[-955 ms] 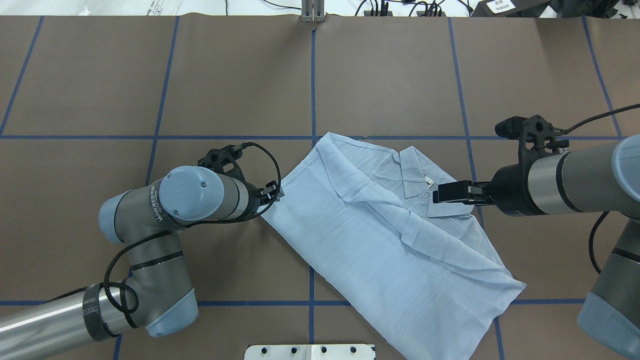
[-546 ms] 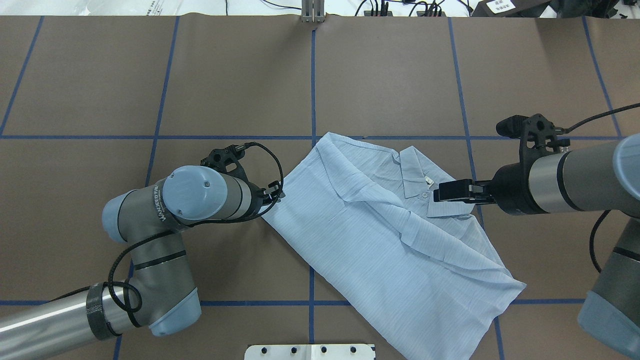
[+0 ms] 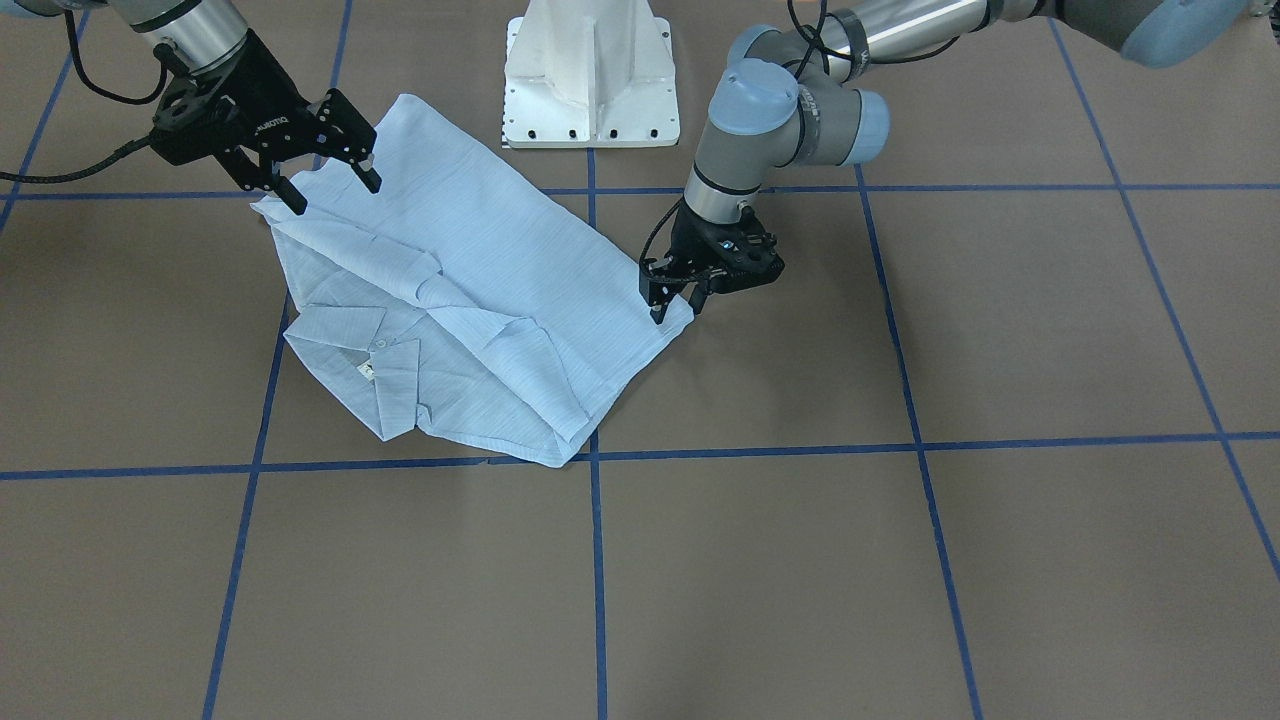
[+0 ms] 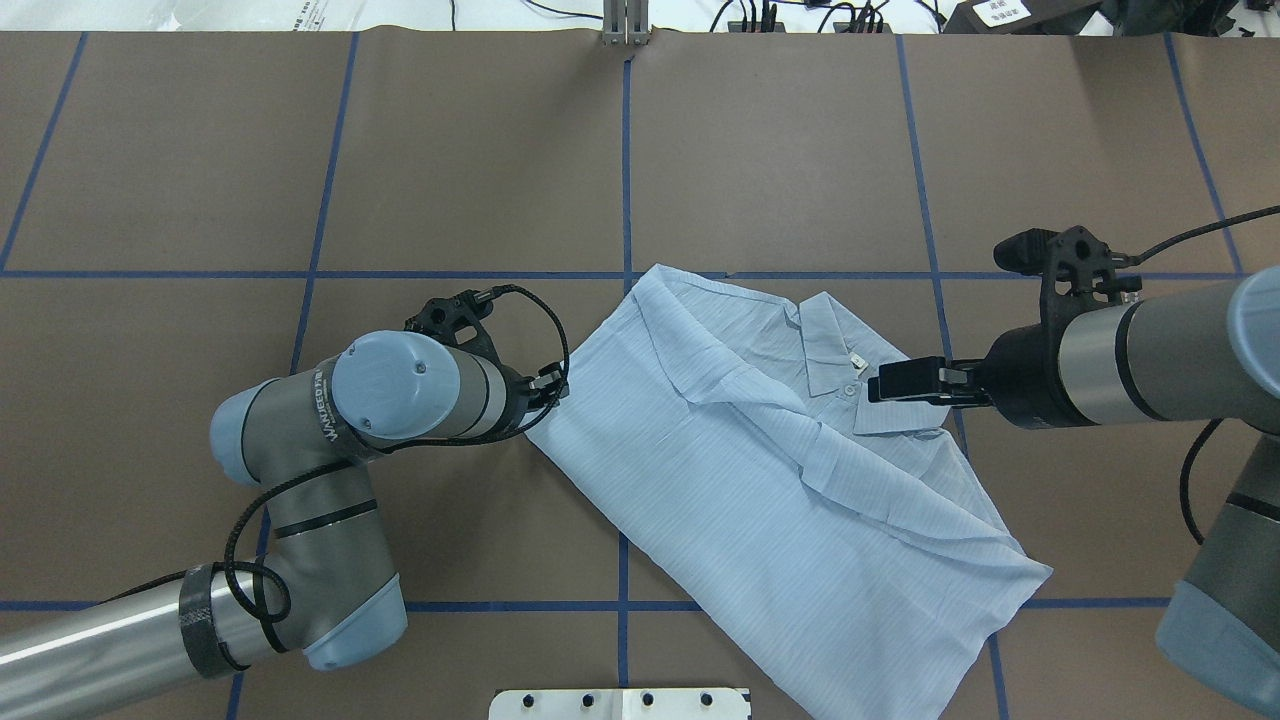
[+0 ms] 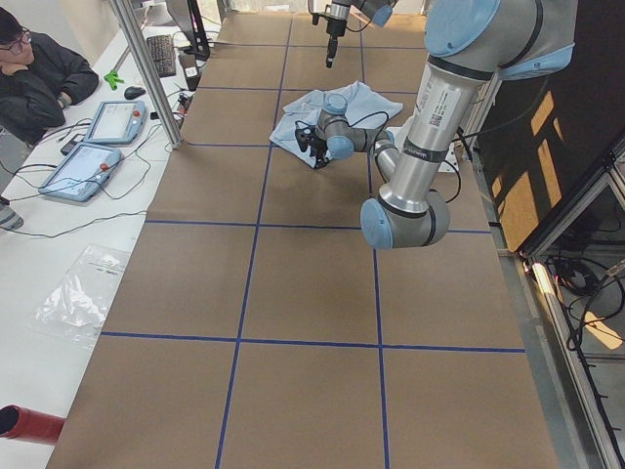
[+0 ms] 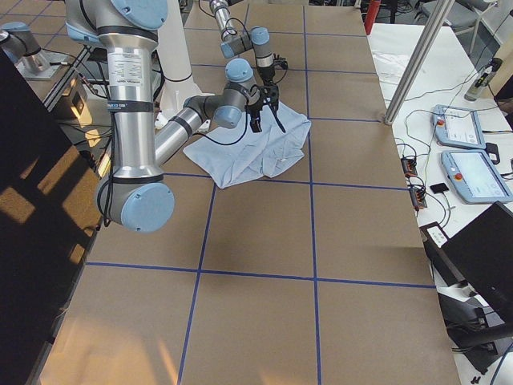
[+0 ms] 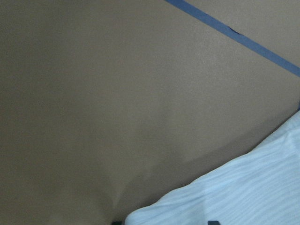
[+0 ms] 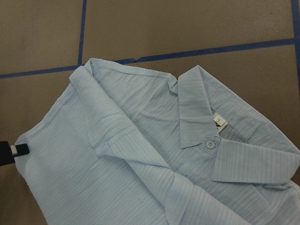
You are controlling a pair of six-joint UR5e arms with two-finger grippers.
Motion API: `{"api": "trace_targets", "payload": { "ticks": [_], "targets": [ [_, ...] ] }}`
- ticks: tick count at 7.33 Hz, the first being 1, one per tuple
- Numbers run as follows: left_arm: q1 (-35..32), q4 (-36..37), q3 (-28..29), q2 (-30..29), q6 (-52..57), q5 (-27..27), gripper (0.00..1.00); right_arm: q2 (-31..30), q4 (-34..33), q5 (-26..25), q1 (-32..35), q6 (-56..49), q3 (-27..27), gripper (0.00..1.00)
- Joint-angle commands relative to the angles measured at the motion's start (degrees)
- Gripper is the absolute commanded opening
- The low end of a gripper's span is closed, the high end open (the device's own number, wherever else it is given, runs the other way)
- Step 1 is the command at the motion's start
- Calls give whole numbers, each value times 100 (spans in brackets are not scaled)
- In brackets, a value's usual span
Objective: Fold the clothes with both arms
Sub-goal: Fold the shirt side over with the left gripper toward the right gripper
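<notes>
Blue striped shirt (image 4: 760, 470) lies flat and aslant near the middle of the desk (image 4: 480, 160), its collar (image 8: 201, 117) toward my right arm. My left tool (image 3: 676, 308) is down at the shirt's leftmost corner, closing, with the cloth edge between its spread fingers. My right tool (image 3: 333, 192) hangs released over the edge beside the collar, fingers wide apart. Brown desk stretches wide beyond the far edge and to both sides. The white base (image 3: 592, 80) stands near the hem.

Robotics lab here: brown tabletop (image 4: 780, 150) gridded with blue tape (image 4: 626, 180), teach pendants (image 5: 107, 122), loose cables (image 5: 88, 221) on white side bench (image 5: 39, 264).
</notes>
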Motion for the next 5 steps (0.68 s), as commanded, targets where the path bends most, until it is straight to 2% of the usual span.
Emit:
{"api": "trace_targets", "payload": {
  "ticks": [1, 3, 4, 5],
  "targets": [
    [-8, 0, -58, -9, -128, -27, 0, -2, -1, 0, 6, 0, -1, 100],
    [-104, 9, -128, -1, -182, -45, 0, -11, -1, 0, 15, 0, -1, 100],
    [-418, 44, -76, -27, -130, -36, 0, -11, -1, -17, 15, 0, -1, 100],
    [-831, 123, 272, -236, 70, -10, 0, -29, -1, -18, 15, 0, -10, 100]
  ]
}}
